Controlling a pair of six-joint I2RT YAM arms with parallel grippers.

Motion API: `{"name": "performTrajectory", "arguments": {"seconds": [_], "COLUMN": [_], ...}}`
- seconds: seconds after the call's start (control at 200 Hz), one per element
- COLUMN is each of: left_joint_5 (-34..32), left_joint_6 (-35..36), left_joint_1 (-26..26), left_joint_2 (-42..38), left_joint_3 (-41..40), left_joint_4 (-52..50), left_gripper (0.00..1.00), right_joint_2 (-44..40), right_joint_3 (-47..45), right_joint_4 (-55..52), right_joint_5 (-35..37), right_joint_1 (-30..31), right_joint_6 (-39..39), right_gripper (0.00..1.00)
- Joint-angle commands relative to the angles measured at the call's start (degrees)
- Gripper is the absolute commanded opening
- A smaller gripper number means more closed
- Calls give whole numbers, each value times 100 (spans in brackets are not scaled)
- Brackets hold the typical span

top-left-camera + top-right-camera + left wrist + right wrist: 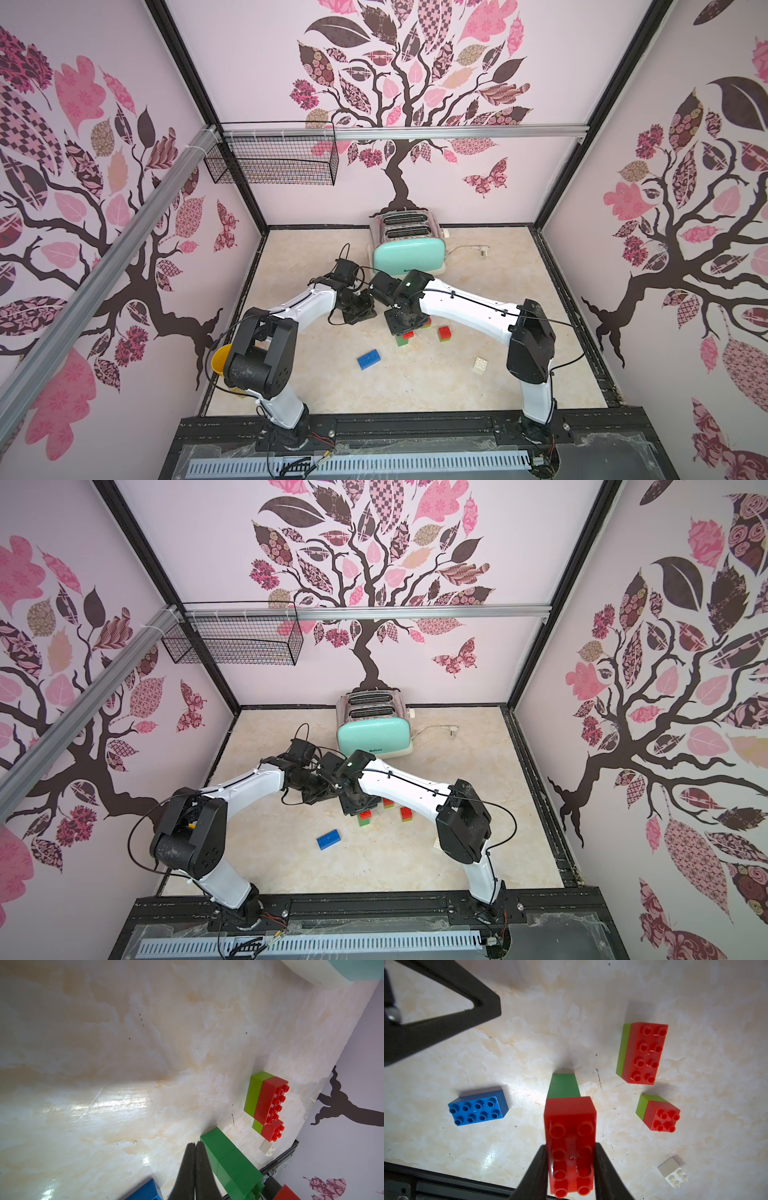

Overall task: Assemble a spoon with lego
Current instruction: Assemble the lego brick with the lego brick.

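Note:
The spoon is a partial upright lego stack: a red oblong brick (570, 1126) on top of two dark green bricks (228, 1159), whose lower end meets the table. My right gripper (571, 1147) is shut on the red brick's long sides. My left gripper (194, 1144) is shut and empty, its tips some way behind and to the left of the green bricks. Loose lego lies around: a blue oblong brick (478, 1107), a red-on-lime oblong pair (644, 1053), a small red-on-lime pair (660, 1115) and a small white brick (671, 1169). In both top views the arms hide most of the stack (402, 340).
A mint toaster (409, 249) stands at the back of the table, its cord and plug (482, 250) to its right. A wire basket (274, 160) hangs on the back left wall. A yellow object (220, 359) sits behind the left arm's base.

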Motion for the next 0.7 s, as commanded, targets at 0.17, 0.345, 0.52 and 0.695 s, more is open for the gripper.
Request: {"name": "performTrajectory", "arguments": {"seconds": [0.17, 0.345, 0.52, 0.695], "left_joint_5": [25, 26, 25, 26], "left_joint_6": [19, 24, 24, 11], "left_joint_1": [-12, -12, -12, -12], "left_joint_2": [-6, 1, -5, -4], "left_joint_3": [-36, -36, -38, -34], "left_joint_4": [72, 72, 73, 72], "left_gripper": [0, 0, 0, 0], "right_joint_2": [207, 246, 259, 292], "right_joint_3": [219, 219, 349, 318], "right_joint_4": [-172, -163, -204, -168], "right_joint_5": [111, 159, 141, 62], "right_joint_1": [-18, -35, -35, -35], "right_joint_6": [-84, -100, -108, -91], "right_gripper": [27, 27, 27, 26]}}
